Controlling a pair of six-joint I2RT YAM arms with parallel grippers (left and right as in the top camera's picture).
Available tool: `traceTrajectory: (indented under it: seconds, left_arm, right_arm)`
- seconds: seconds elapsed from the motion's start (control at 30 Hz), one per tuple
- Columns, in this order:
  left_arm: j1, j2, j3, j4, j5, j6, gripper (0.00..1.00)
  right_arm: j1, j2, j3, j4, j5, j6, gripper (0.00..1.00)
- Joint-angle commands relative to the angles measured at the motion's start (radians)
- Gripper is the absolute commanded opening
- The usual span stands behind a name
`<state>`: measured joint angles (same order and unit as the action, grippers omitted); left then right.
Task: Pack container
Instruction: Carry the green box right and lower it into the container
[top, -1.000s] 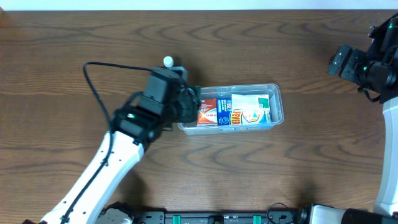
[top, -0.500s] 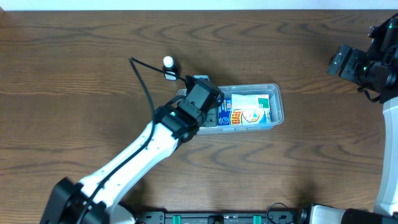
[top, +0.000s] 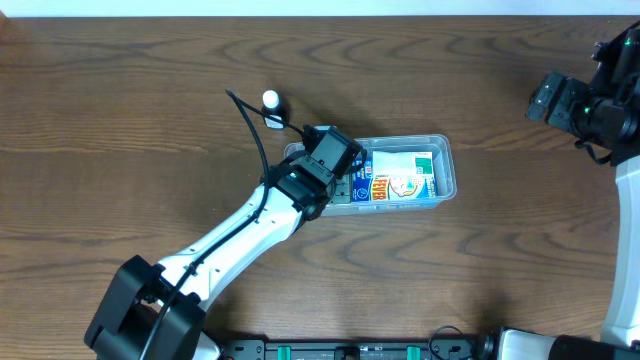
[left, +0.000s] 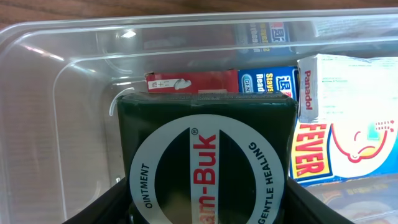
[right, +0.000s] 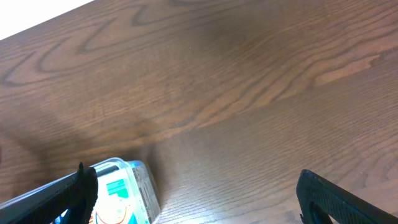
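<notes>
"What's the left arm (top: 230, 235) doing?"

"It's stretched out long and slanted, with the wrist tipped downward. The left gripper (left: 205, 202) is closed partway on a green box (left: 205, 155). The box fills the gap between the fingers (left: 93, 211), one finger pressed to each side."

"And the right arm (top: 605, 110)?"

"Reaching forward at its own side, well apart from the other. The right gripper (right: 205, 193) hangs up high and its jaws are spread as wide as they go."

Dark green box (left: 205, 143), clear container (left: 73, 81).

White arm (top: 230, 235), black wrist (top: 322, 165), black cable (top: 248, 125)
</notes>
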<state>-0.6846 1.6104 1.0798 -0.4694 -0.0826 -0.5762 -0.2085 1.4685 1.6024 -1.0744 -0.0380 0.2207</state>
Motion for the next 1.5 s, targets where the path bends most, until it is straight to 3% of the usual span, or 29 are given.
traceTrajectory:
  seconds: [0.0,1.47]
  left_arm:
    - [-0.001,0.016,0.015,0.006,-0.019,-0.006,0.56]
    - [-0.027,0.142,0.015,0.056,-0.016,-0.005,0.57]
  right_arm:
    - [-0.007,0.003,0.004,0.000,-0.008,0.011,0.99]
    - [-0.007,0.003,0.004,0.000,-0.007,0.011,0.99]
